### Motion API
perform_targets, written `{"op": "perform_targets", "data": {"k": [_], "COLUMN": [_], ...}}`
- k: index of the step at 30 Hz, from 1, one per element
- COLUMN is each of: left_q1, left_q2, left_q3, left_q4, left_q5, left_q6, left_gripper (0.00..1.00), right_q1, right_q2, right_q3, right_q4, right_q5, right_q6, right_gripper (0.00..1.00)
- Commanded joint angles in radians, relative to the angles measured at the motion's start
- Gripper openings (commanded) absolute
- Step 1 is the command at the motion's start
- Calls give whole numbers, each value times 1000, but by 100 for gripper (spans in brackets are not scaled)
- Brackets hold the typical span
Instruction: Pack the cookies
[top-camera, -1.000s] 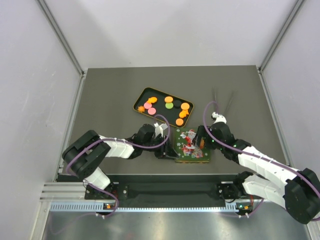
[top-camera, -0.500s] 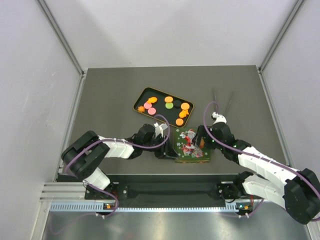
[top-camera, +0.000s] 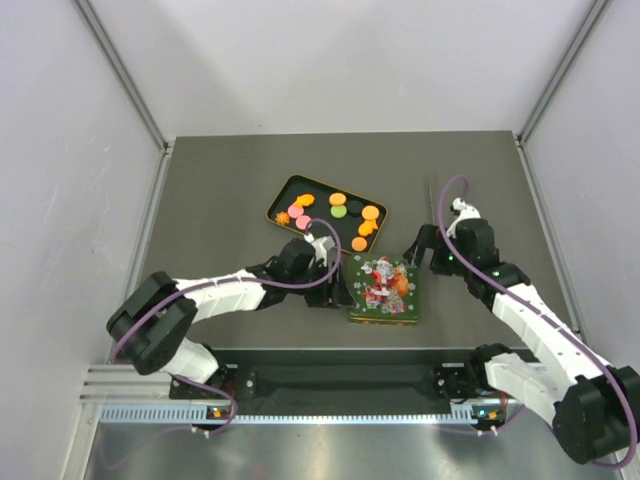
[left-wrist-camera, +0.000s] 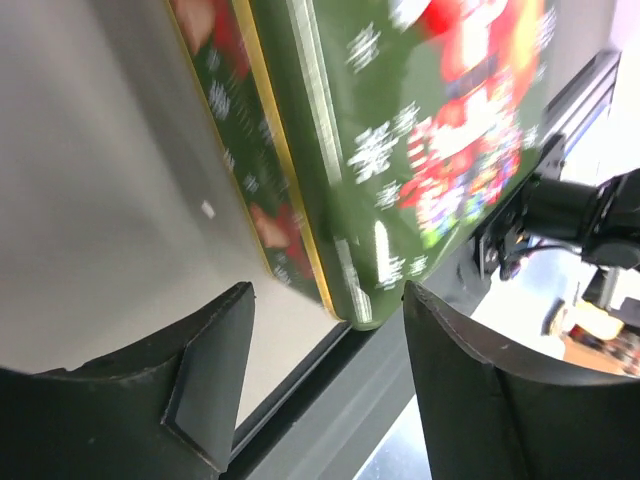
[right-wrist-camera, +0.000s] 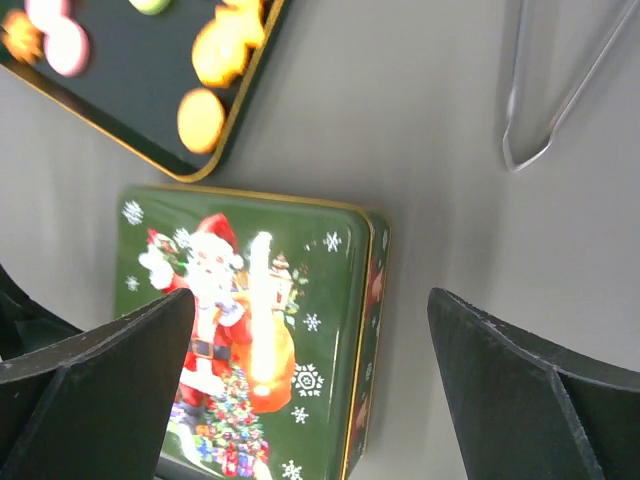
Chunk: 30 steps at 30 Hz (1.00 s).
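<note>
The cookies (top-camera: 339, 211), orange, pink, green and black, lie in a black gold-rimmed tray (top-camera: 318, 190) at mid table. In the right wrist view some cookies (right-wrist-camera: 201, 119) show at the top left. A green Santa tin (top-camera: 384, 288) lies flat in front of the tray, lid up. My left gripper (top-camera: 330, 285) is at the tin's left edge, low over the table. In the left wrist view its jaws (left-wrist-camera: 325, 345) stand open with the tin's corner (left-wrist-camera: 350, 305) just ahead of the gap, untouched. My right gripper (top-camera: 419, 250) hovers open beside the tin's right side, holding nothing, over the tin (right-wrist-camera: 250, 340).
Metal tongs (right-wrist-camera: 550, 95) lie on the table to the right of the tray, partly under my right arm in the top view (top-camera: 430, 198). The table's near edge and black rail (left-wrist-camera: 400, 400) run just past the tin. Grey walls close in both sides.
My left gripper has opened and let go of the tin's left edge. The right gripper has drawn back from the tin, up and to the right.
</note>
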Motion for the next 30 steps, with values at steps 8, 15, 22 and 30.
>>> {"op": "perform_targets", "data": {"k": [8,15,22,30], "left_q1": [36,55,65,66], "left_q2": [-163,-292,-382,-454], "left_q3": [318,403,352,312], "left_q4": [-329,-444,-444,-449], "left_q5": [-167,-316,-354,-373], "left_q6": [201,297,304,303], "left_gripper": [68,71,72,73], "right_q1": [-35,-35,-34,-37], "right_q2": [-73,-137,-197,-235], "right_q3": [164,222,225,209], "right_q4": [-80,-121,-140,-106], "right_q5": [-80,-61,1,73], "right_q6": [-59,-66,-61,-46], "right_gripper": [100,100,100,100]}}
